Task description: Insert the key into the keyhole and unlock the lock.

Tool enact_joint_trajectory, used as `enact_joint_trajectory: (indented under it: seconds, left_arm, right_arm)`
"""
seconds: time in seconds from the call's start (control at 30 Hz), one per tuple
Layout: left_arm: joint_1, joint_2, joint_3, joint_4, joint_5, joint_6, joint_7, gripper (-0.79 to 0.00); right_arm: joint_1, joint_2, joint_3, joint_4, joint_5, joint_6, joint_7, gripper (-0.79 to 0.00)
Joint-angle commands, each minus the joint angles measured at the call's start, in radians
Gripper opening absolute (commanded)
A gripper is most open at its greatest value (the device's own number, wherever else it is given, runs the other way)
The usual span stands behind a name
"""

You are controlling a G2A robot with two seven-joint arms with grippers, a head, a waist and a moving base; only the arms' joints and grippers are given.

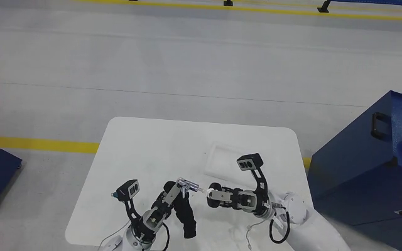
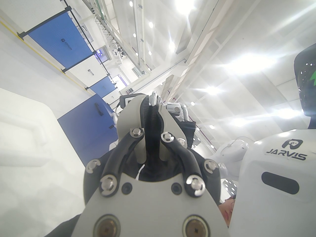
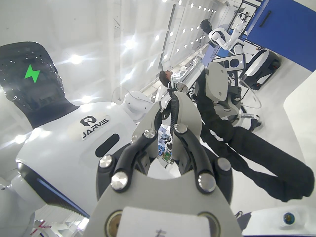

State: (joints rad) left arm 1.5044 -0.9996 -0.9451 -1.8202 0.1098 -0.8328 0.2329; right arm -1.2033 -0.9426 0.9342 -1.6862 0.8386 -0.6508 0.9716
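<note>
Above the table's near edge, my two grippers meet tip to tip. My left gripper [image 1: 178, 187] [image 2: 153, 104] is shut on a silver lock [image 1: 184, 183] [image 2: 175, 108], holding it up off the table. My right gripper [image 1: 210, 191] [image 3: 175, 94] is shut on a small silver key [image 1: 198, 188] [image 3: 181, 86], whose round head sticks out past the fingertips. The key points at the lock [image 3: 191, 71] and touches or almost touches it. How deep it sits in the keyhole is hidden. The left gripper [image 3: 209, 75] shows just behind the lock in the right wrist view.
The white table [image 1: 125, 163] has a shallow white tray [image 1: 229, 160] at its back right. A blue cabinet [image 1: 370, 163] stands off the table's right side. A black sleeve [image 1: 186, 219] hangs from the lock.
</note>
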Motion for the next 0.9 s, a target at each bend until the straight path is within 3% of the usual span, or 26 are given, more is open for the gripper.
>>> enact_joint_trajectory:
  seconds: [0.0, 0.87]
  left_arm:
    - [0.000, 0.000, 0.000, 0.000, 0.000, 0.000, 0.000, -0.785]
    - [0.000, 0.000, 0.000, 0.000, 0.000, 0.000, 0.000, -0.785]
  right_arm:
    - [-0.004, -0.002, 0.001, 0.001, 0.021, 0.019, 0.016, -0.785]
    - [-0.063, -0.039, 0.027, 0.008, 0.228, 0.211, 0.101, -0.785]
